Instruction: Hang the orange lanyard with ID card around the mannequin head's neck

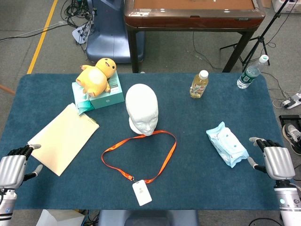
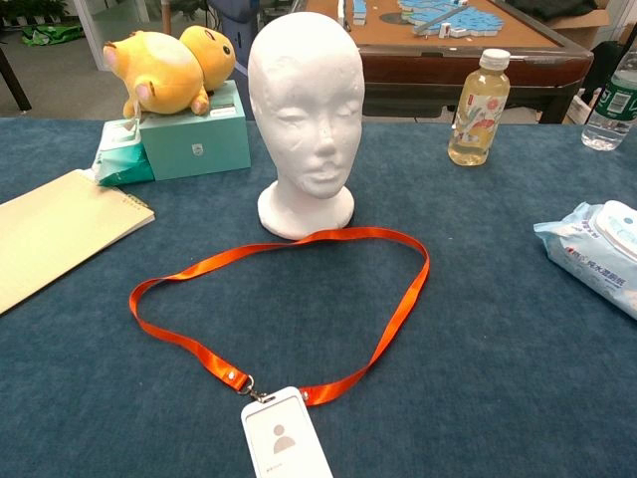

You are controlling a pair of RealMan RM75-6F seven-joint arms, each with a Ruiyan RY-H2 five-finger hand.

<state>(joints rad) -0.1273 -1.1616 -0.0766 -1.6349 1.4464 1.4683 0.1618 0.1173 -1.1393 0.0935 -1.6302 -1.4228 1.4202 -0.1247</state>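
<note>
A white mannequin head (image 1: 142,108) (image 2: 306,115) stands upright at the table's middle. In front of it the orange lanyard (image 1: 167,157) (image 2: 398,309) lies flat in an open loop, its far edge touching the head's base. The white ID card (image 1: 141,192) (image 2: 284,438) is clipped at the loop's near end. My left hand (image 1: 13,168) hovers at the near left table edge, holding nothing, fingers apart. My right hand (image 1: 276,161) hovers at the near right edge, also holding nothing. Neither hand appears in the chest view.
A yellow plush (image 1: 96,74) lies on a teal box (image 1: 104,95) at the back left, with a cream notepad (image 1: 63,137) in front. A tea bottle (image 1: 199,84) and water bottle (image 1: 250,73) stand behind. A wet-wipes pack (image 1: 226,143) lies near my right hand.
</note>
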